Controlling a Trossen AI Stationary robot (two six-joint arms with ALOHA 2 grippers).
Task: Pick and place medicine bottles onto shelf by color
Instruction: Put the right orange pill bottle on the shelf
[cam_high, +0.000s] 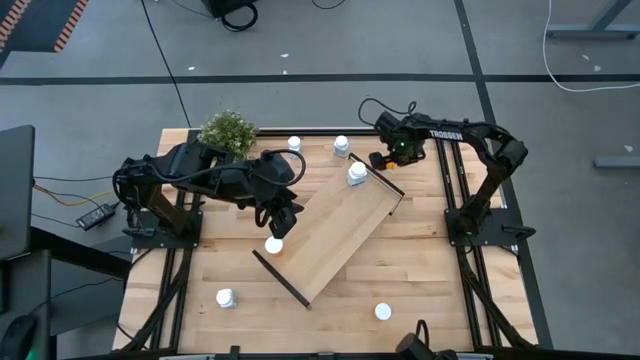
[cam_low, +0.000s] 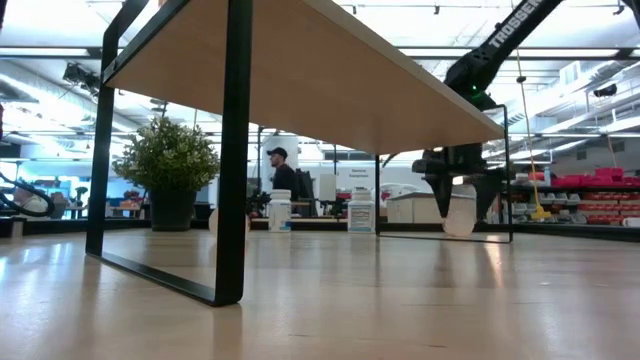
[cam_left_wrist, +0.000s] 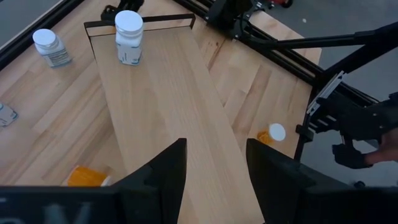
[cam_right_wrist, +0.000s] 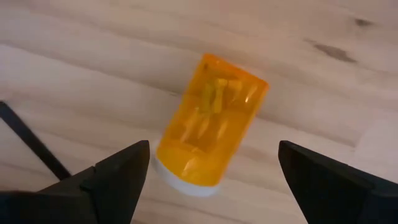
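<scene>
I had the right gripper (cam_high: 379, 160) at the far side of the table, just off the far end of the long light-wood shelf with thin black metal rails (cam_high: 335, 232), which lay diagonally across the butcher-block tabletop (cam_high: 440, 265). Its jaws stood wide apart, and in the right wrist view an orange translucent pill bottle with a white cap (cam_right_wrist: 209, 129) lay on its side on the wood between the two fingers (cam_right_wrist: 118, 177), not touching either.

My left gripper (cam_high: 283, 215) hung over the near-left edge of the shelf with its jaws partly apart and nothing between them. A white-capped bottle (cam_high: 274, 245) sat just beside it, at the shelf's edge.

One white-bodied bottle with a white cap (cam_high: 357, 174) stood upright on the far end of the shelf board. Two more white-capped bottles (cam_high: 341, 147) stood on the table by the far edge, near the small green potted plant (cam_high: 228, 130). Another two (cam_high: 225, 297) rested on the near part of the table, well apart.
</scene>
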